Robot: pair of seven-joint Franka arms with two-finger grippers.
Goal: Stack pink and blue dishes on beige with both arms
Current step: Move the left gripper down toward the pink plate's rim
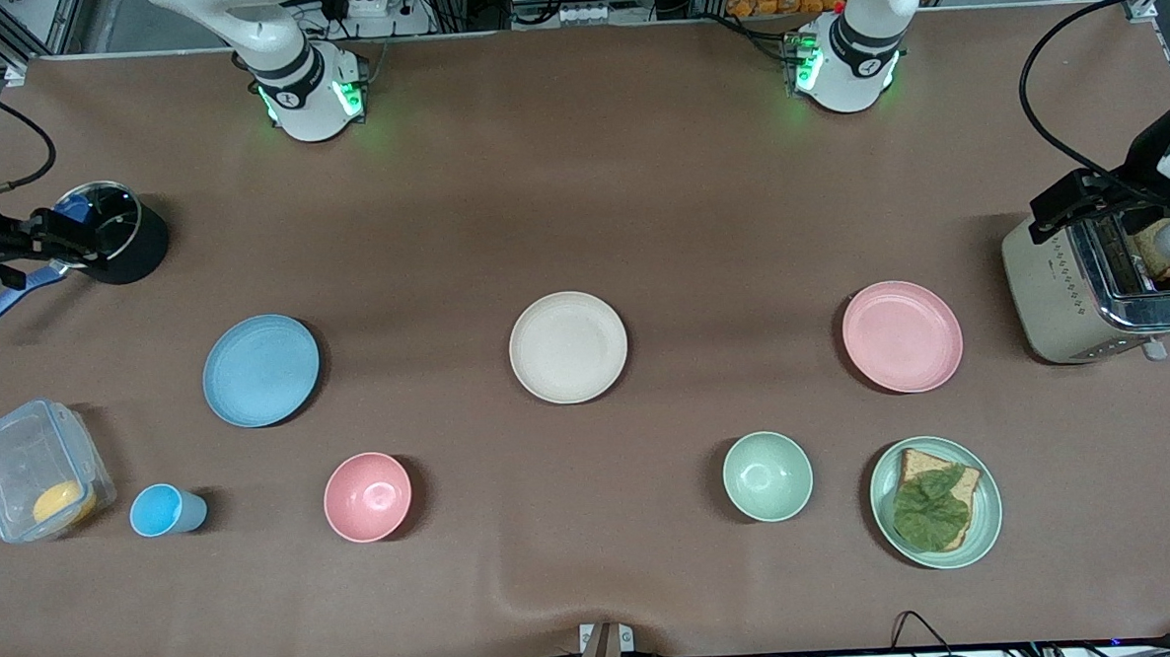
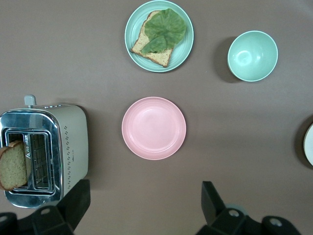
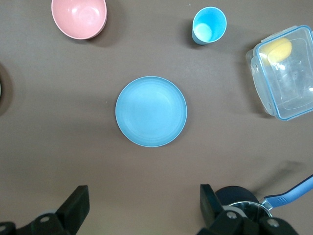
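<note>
The beige plate [image 1: 568, 347] lies in the middle of the table. The blue plate [image 1: 261, 370] lies toward the right arm's end, the pink plate [image 1: 902, 336] toward the left arm's end. All three are apart and bare. Both arms rise out of the front view. In the left wrist view my left gripper [image 2: 145, 205] hangs open high over bare table beside the pink plate [image 2: 154, 128]. In the right wrist view my right gripper [image 3: 144, 205] hangs open high over bare table beside the blue plate [image 3: 151, 111]. Neither holds anything.
Nearer the front camera stand a pink bowl [image 1: 367, 497], a green bowl [image 1: 767, 477], a green plate [image 1: 884, 493] with bread and a leaf, a blue cup [image 1: 163, 511] and a clear box [image 1: 38, 471]. A toaster [image 1: 1097, 291] and a black pot [image 1: 112, 236] stand at the table's ends.
</note>
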